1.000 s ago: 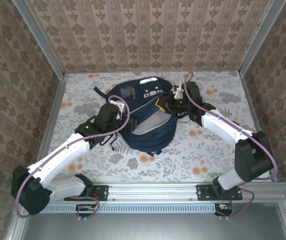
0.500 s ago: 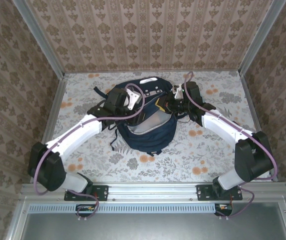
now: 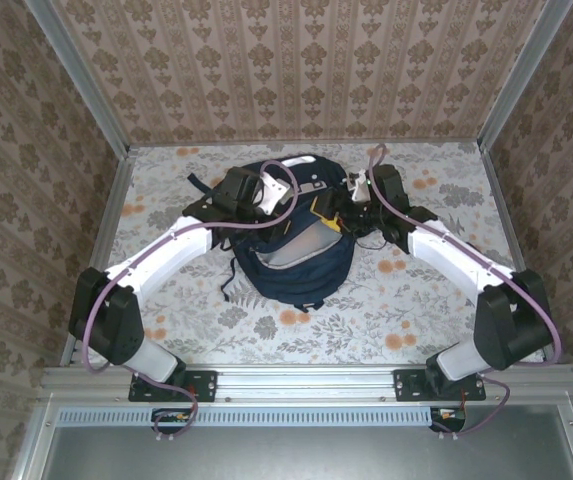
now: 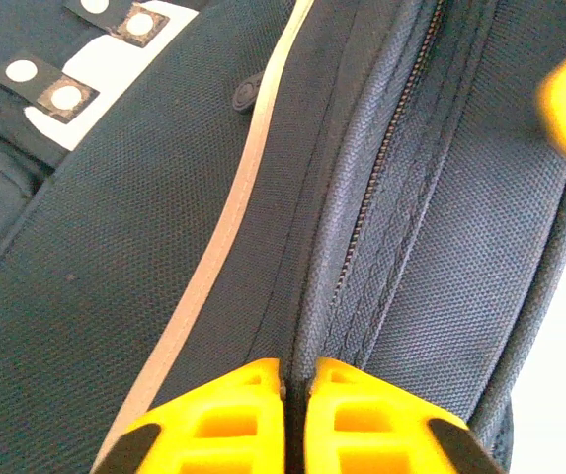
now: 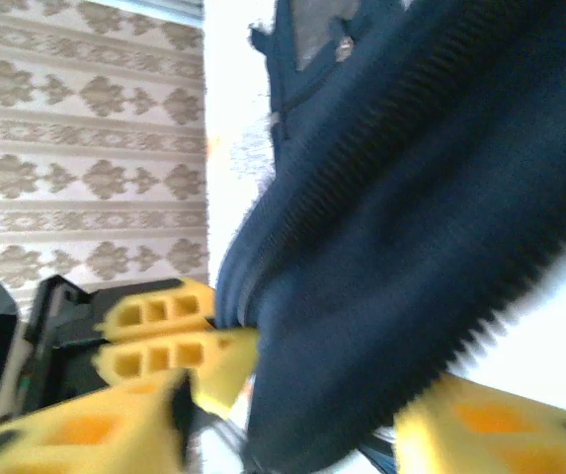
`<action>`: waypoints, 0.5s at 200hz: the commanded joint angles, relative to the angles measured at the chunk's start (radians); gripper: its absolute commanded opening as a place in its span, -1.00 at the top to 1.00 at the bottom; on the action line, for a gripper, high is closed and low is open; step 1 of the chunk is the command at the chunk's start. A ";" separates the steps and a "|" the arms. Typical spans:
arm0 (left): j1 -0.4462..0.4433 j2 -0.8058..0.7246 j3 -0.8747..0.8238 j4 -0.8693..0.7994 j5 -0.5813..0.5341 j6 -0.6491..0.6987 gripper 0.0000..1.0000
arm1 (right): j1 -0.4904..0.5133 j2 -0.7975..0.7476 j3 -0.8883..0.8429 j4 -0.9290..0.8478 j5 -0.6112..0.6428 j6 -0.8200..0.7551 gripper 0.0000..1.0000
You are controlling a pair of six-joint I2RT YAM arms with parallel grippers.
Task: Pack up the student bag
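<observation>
Opening the student bag (image 3: pixel 301 270) for packing, I think; left gripper (image 4: pixel 295 415) pinches its zip edge tight; right gripper (image 5: pixel 292 434) has fingers spread; next, pull gently wider.

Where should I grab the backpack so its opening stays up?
I'd pinch the student bag along the raised fold beside its zipper, coming down from above. The bag lies flat with its mouth facing up, so that fold stands up thin enough for two fingers; the broad panels give nothing to pinch.
</observation>
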State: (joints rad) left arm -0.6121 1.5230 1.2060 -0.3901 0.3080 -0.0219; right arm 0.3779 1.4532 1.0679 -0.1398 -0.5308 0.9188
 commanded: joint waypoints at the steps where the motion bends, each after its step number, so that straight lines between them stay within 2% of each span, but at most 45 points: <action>1: 0.006 -0.032 -0.001 0.032 -0.154 -0.015 0.91 | -0.030 -0.124 0.014 -0.198 0.157 -0.194 -0.47; 20: 0.017 -0.069 -0.038 0.028 -0.248 -0.022 0.94 | -0.091 -0.184 -0.005 -0.291 0.295 -0.268 -0.69; 38: 0.034 -0.105 -0.075 0.014 -0.322 -0.038 0.96 | -0.162 -0.189 -0.017 -0.353 0.421 -0.317 -0.80; 65: 0.035 -0.169 -0.121 -0.007 -0.453 -0.070 0.98 | -0.312 -0.123 -0.013 -0.446 0.593 -0.334 -0.85; 100: 0.037 -0.252 -0.180 -0.031 -0.539 -0.095 0.97 | -0.532 -0.070 -0.065 -0.434 0.673 -0.298 -0.86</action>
State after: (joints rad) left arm -0.5983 1.3392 1.0573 -0.3740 -0.0509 -0.0551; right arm -0.0448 1.3617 1.0405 -0.4999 -0.0010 0.6277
